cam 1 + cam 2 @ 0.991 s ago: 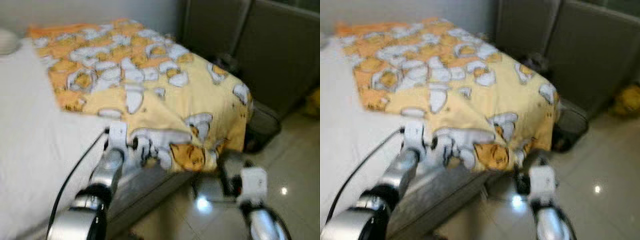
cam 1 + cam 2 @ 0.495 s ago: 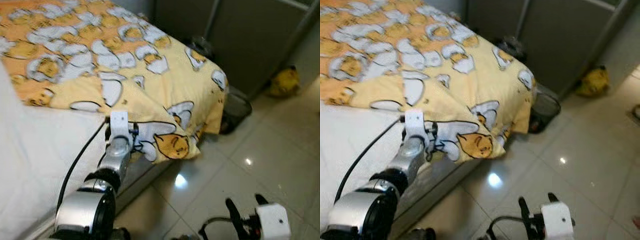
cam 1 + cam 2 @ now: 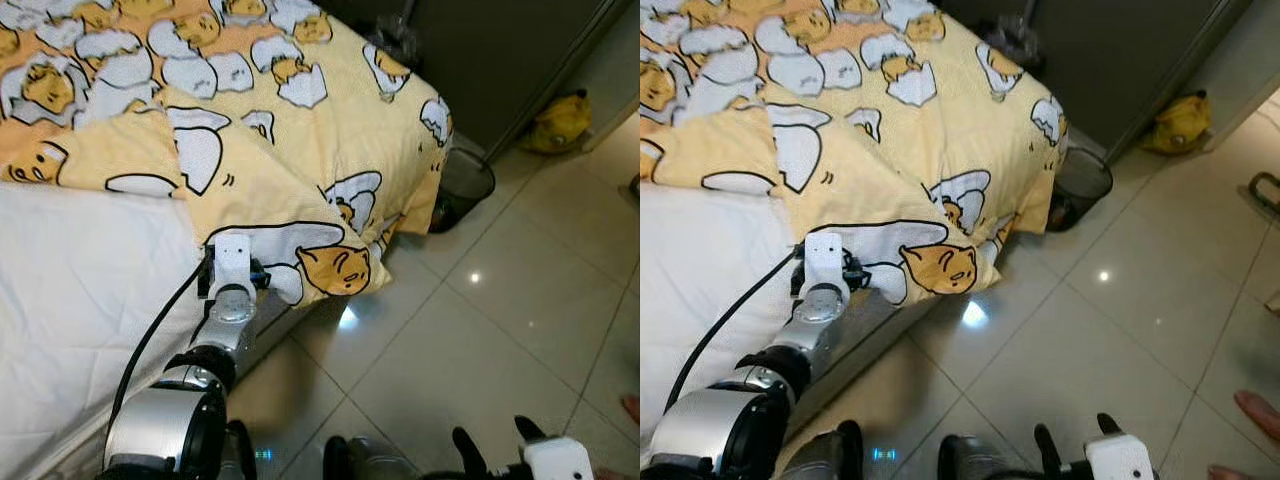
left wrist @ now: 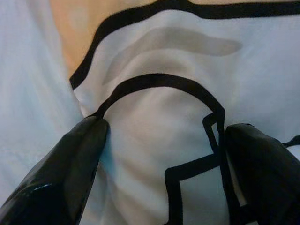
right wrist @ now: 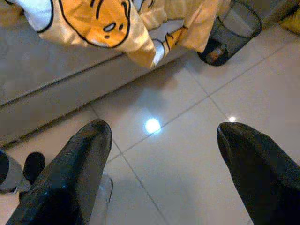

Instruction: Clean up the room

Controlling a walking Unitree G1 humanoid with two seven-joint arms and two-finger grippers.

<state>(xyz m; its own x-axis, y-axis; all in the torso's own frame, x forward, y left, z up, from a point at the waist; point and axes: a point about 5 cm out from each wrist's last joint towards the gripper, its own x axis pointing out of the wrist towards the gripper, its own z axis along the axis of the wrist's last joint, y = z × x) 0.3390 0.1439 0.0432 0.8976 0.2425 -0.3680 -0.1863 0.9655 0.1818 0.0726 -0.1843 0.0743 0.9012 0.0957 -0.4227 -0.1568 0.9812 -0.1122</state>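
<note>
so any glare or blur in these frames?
Both eye views: sharp, with small ceiling-light glints on the tiled floor. Right wrist view: one bright glint on the floor between the open right end effector fingers. Left wrist view: very close on the yellow blanket, the left end effector fingers soft-edged.

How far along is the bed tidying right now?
Done: little; the yellow blanket lies rumpled, one corner hanging off the bed. In hand: left gripper, fingers spread, at that corner. Right gripper open over the floor. Left: straightening the blanket.
</note>
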